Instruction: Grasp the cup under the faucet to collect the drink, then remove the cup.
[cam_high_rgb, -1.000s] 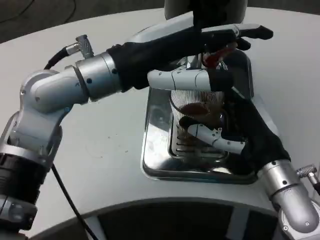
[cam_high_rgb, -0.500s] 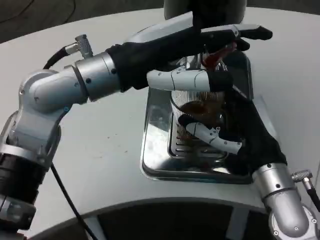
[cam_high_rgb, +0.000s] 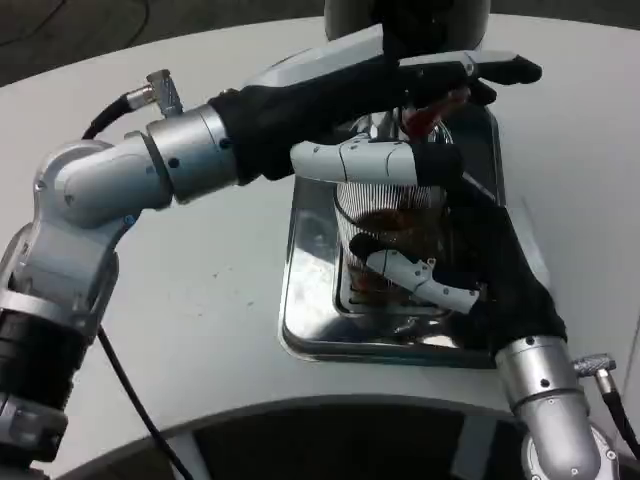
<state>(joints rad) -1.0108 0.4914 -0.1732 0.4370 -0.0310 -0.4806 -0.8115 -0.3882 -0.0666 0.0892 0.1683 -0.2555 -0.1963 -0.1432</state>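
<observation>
A clear ribbed cup (cam_high_rgb: 392, 232) with brown drink in it stands on the steel drip tray (cam_high_rgb: 312, 300), under the dispenser's faucet (cam_high_rgb: 412, 118). My right hand (cam_high_rgb: 480, 275) comes in from the lower right and grips the cup, its fingers wrapped around the cup's front. My left hand (cam_high_rgb: 400, 95) reaches across from the left, over the cup, its fingers stretched out on the red faucet lever (cam_high_rgb: 443, 108). The cup's far side is hidden behind the left thumb.
The dispenser's dark body (cam_high_rgb: 405, 22) rises at the top centre behind the tray. White tabletop (cam_high_rgb: 200, 290) lies left of the tray, and its curved front edge runs along the bottom. A black cable hangs by my left arm.
My right arm and hand have shifted slightly left and up in the picture, still holding the cup. The left hand stays on the lever.
</observation>
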